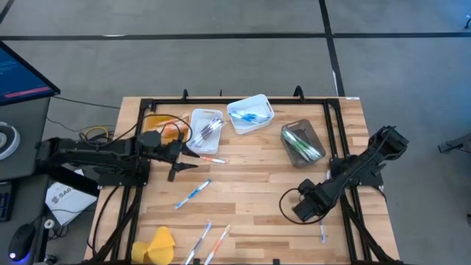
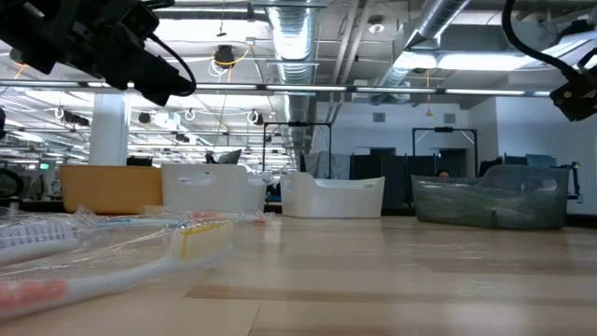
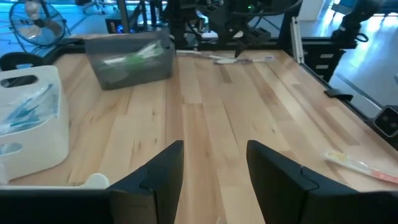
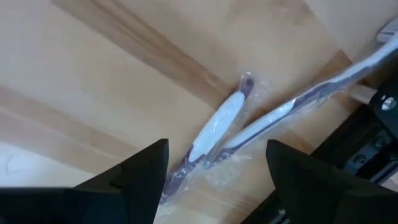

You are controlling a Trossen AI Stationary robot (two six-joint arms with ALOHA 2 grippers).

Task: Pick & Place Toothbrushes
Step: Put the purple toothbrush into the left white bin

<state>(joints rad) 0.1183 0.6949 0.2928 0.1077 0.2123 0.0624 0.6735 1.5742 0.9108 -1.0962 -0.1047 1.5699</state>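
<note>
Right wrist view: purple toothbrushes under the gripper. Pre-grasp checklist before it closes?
1. Right gripper open: ok, jaws spread wide.
2. Target between the fingers: ok, two wrapped purple toothbrushes lie below the gap.
3. Single brush isolated: not ok, the two overlap in crinkled wrap.
4. Room at the table edge: cannot tell, the black frame sits close beside them.
5. Left gripper out of the way: ok, open and empty near the white bins.

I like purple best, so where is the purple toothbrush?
The purple-and-white wrapped toothbrush lies on the wooden table near its front right edge in the high view, just below the open right pincer, beside the black frame rail.
</note>
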